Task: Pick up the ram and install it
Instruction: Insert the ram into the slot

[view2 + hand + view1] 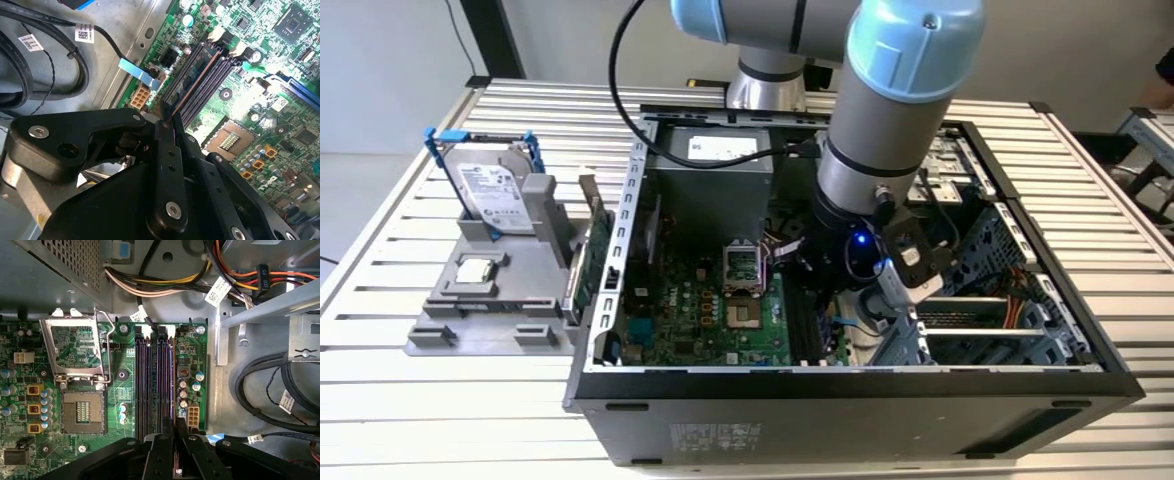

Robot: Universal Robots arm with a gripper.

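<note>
The arm was seen reaching down into the open computer case (854,385), which lay on its side on the slatted metal table (400,400). The gripper (167,117) was lowered over the memory slots (155,385) of the green motherboard (707,310). The jaws were pressed together on the ram (192,82), pinching it around the middle; the dark stick was seen edge-on in the second wrist view, lying along one of the slots, though whether it was fully seated could not be told. Just beside the slots, the empty processor socket (82,412) with its raised metal frame (75,347) was noted. Black cables (260,385) were looped along the case floor near the gripper, and a bundle of coloured wires (165,285) crossed beyond the slot ends. Well apart, on the exterior view's left, a hard drive (494,190) in a blue frame was stood upright on a grey fixture (487,320).
</note>
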